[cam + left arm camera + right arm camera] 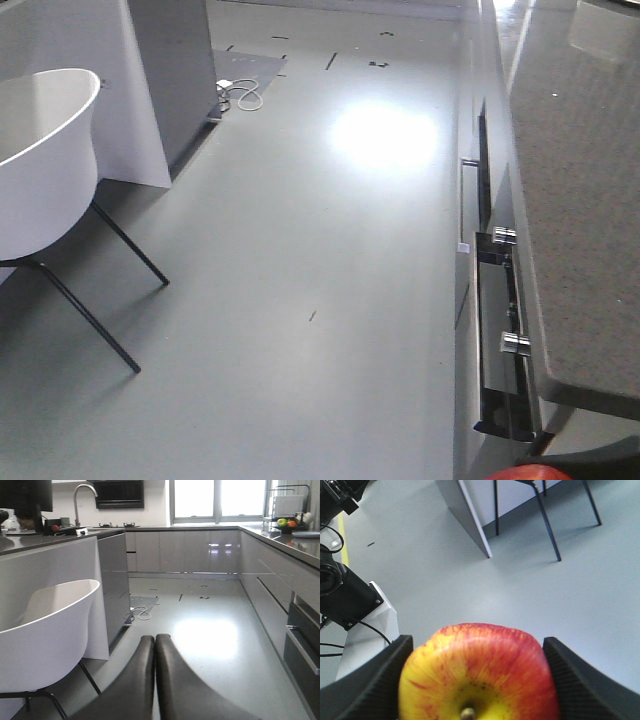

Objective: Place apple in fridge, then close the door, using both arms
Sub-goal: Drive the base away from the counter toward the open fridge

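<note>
My right gripper [477,641] is shut on the apple [480,675], red with a yellow patch round its stem, which faces the camera. The two black ribbed fingers [375,680] press on its sides, and it hangs above the grey floor. In the front view only a red sliver of the apple [528,472] shows at the bottom edge, below the counter's corner. My left gripper [154,639] is shut and empty, its two black fingers touching and pointing down the kitchen aisle. The fridge and its door are out of view.
A white shell chair [45,160] on thin black legs stands at the left, by a white-and-grey island [107,580]. A speckled counter [580,200] with a built-in oven [500,340] runs along the right. A white cable [240,95] lies on the floor. My base [365,630] shows at the left.
</note>
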